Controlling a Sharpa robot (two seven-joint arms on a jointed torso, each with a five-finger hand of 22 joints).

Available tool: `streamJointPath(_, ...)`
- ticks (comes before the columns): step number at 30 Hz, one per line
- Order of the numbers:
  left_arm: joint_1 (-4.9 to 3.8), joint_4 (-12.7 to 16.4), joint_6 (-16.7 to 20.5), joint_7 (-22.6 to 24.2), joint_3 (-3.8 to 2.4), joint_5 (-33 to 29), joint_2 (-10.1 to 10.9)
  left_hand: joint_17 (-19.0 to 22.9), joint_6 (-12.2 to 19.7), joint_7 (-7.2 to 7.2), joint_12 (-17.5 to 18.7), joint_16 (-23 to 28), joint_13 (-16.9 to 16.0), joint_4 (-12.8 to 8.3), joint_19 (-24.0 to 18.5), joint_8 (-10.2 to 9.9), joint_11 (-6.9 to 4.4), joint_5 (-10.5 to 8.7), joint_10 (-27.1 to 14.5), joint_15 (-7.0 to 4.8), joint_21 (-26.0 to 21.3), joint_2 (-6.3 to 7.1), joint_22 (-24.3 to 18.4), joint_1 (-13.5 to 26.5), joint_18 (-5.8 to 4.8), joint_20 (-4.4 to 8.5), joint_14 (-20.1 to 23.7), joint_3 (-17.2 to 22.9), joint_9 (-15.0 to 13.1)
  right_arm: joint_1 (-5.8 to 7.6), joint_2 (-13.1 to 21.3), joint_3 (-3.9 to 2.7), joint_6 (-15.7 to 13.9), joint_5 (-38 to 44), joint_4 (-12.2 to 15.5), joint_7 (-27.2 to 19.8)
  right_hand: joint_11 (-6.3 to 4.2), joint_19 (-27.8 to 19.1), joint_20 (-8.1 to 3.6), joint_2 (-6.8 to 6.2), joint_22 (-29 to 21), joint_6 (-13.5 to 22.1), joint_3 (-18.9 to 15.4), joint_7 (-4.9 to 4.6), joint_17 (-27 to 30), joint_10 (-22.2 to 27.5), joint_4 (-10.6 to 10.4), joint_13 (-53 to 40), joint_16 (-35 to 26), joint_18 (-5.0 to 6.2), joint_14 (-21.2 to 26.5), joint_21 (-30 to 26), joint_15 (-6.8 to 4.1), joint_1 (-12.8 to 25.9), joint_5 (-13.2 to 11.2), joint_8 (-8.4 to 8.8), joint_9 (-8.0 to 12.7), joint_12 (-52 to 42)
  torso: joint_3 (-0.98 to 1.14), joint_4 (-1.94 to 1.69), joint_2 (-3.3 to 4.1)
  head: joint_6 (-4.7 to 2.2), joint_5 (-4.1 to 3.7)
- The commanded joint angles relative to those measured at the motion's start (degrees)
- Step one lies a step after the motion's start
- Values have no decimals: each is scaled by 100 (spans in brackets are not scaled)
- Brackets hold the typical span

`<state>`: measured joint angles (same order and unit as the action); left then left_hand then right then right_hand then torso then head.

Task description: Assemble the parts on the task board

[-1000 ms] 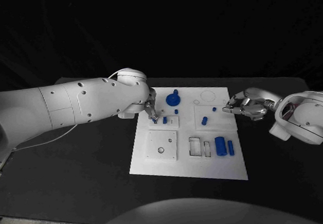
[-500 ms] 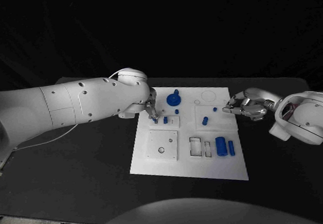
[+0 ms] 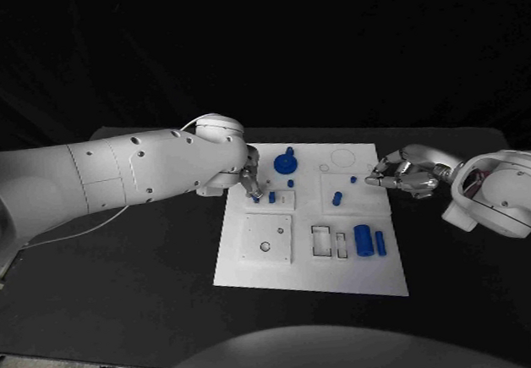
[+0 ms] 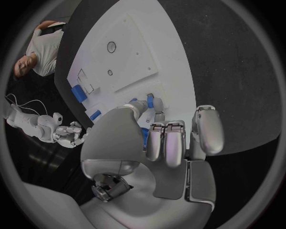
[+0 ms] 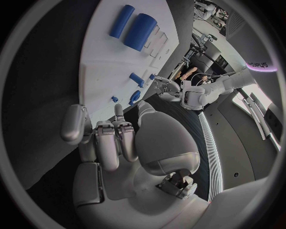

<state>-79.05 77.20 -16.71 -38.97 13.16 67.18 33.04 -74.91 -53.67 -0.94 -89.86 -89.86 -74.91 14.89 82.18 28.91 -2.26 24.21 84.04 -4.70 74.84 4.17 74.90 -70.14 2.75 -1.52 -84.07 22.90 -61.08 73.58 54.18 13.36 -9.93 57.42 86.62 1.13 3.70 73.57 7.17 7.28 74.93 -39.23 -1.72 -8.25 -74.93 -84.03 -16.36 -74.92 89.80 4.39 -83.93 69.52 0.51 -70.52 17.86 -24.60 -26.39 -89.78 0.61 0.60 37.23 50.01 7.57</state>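
The left hand point(image 3: 252, 187) is reaching over the upper left part of the task board point(image 3: 272, 273), fingertips point(image 4: 156, 114) coming down at a small blue peg point(image 4: 150, 100) standing in a raised white block there. In the left wrist view the fingers are curling in close around something blue, but whether they are actually pinching a part or only touching it I cannot tell. Judging by the pose, the hand is working a peg into its socket, which would explain the fingertips pointing straight down at the block.

The right hand point(image 3: 398, 175) is hovering at the board's right edge in the centre right of the head view, fingers curled in with nothing visibly between them; it seems to be waiting clear of the work.

Further out, a blue knob-like part point(image 3: 285, 161) is sitting near the board's top, a short blue peg point(image 3: 336, 198) is standing mid-board, and a thick blue cylinder point(image 3: 363, 239) with a thinner blue bar point(image 3: 380, 243) beside it are lying lower right, next to open rectangular slots point(image 3: 330, 240) apparently awaiting them
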Motion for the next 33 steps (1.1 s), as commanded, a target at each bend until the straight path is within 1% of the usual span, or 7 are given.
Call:
streamJointPath(1, 30, -13, -126, -14, 6, 74, -15, -1509, -14, -10, -14, -14, -1509, -24, -34, -25, -46, 1, 596, -33, -37, -56, 1036, 10, 75, 2, -593, 36, 12, -5, 8, 1, 28, 63, 9, 23, -1, -38, 11, 25, 785, 38, 4, 13, -1507, -597, -5, -1508, 20, 90, -607, -24, 31, -6, 39, 21, 8, -22, 0, 0, 3, -1, -15)
streamJointPath(18, 75, -32, -176, 1, 6, 300, -24, -1509, 26, -26, -14, -14, -1509, -87, -71, -74, -34, -13, 596, -23, -109, -39, 1018, 37, 87, -5, -593, 82, 35, -7, 15, 1, 24, 63, 6, 29, -1, -43, 11, 24, 783, 39, 3, 12, -1507, -597, -5, -1508, 20, 92, -607, -31, 31, -6, 40, 22, 8, -22, -4, -2, 0, -1, 1)
streamJointPath(22, 77, -16, -235, 11, 6, 271, -15, -1509, 16, -22, -14, -14, -1509, -173, -79, -82, -32, -39, 596, -19, -128, 0, 1015, 23, 89, -9, -593, 113, 39, -8, 16, 1, 25, 63, 2, 31, -1, -42, 11, 23, 783, 41, 3, 11, -1507, -597, -6, -1508, 20, 92, -607, -32, 31, -6, 40, 23, 9, -22, 2, -4, 1, -1, 14)
streamJointPath(26, 79, -19, -259, 31, 6, 176, -18, -1509, -17, -13, -14, -14, -1509, -280, -78, -71, -39, -50, 596, -22, -135, 36, 1016, -9, 89, -9, -593, 170, 33, -11, 10, 1, 23, 63, 1, 28, -1, -43, 11, 23, 783, 42, 3, 11, -1507, -597, -5, -1508, 20, 92, -607, -33, 31, -6, 40, 24, 9, -22, -3, -1, 1, -1, 5)
streamJointPath(29, 79, -23, -259, 42, 6, 139, -27, -1509, -25, -11, -14, -14, -1509, -309, -80, -68, -41, -51, 596, -23, -142, 46, 1015, -17, 90, -9, -593, 187, 31, -12, 8, 1, 21, 63, 2, 30, -1, -43, 11, 23, 783, 42, 3, 11, -1507, -597, -5, -1508, 20, 92, -607, -33, 31, -6, 40, 24, 9, -22, -5, 0, 2, -1, 4)
streamJointPath(33, 80, -28, -241, 60, 6, 104, -38, -1509, -36, -9, -14, -14, -1509, -332, -79, -63, -42, -53, 596, -24, -143, 55, 1016, -22, 90, -9, -593, 201, 28, -14, 11, 1, 27, 63, 3, 42, -1, -43, 11, 23, 783, 42, 3, 11, -1507, -597, -5, -1508, 20, 92, -607, -33, 31, -6, 40, 24, 9, -22, -2, -1, 4, -1, 10)
